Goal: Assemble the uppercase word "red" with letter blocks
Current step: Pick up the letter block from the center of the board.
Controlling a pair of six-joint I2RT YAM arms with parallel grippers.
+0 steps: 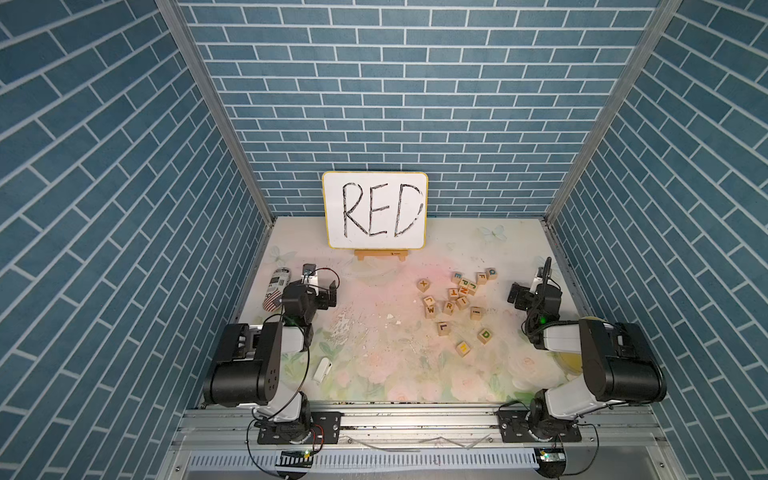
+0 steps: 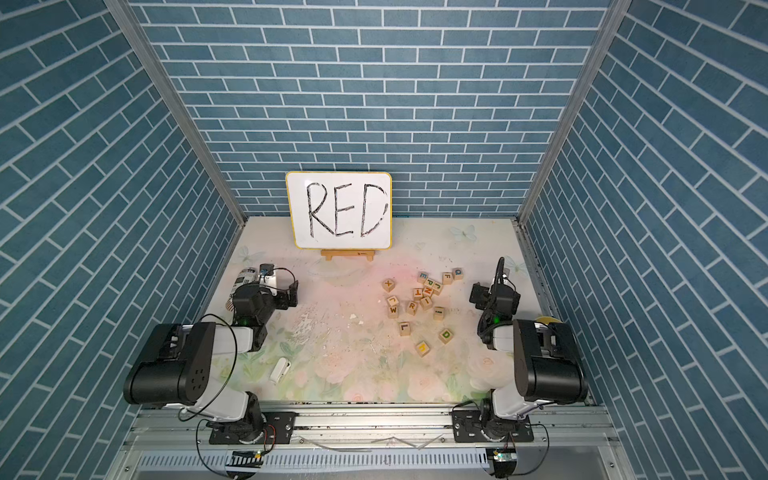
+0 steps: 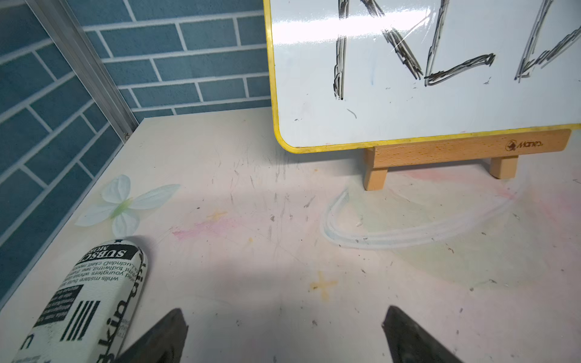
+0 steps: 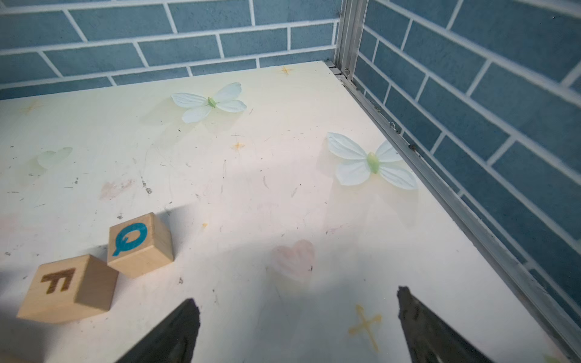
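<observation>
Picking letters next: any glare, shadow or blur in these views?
Left wrist view: a glare band streaks the yellow-framed whiteboard; soft shadow crosses the pale printed tabletop. Right wrist view: the teal-Q wooden cube is sharp. In both top views: even light, blue brick-print walls splayed by the wide lens, the green-D wooden cube small but legible.

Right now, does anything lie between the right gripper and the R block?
Yes. In a top view, two other blocks lie between the open right gripper and the R block: a neighbouring block close beside R, and a lone block nearer the gripper. R's top is uncovered.
</observation>
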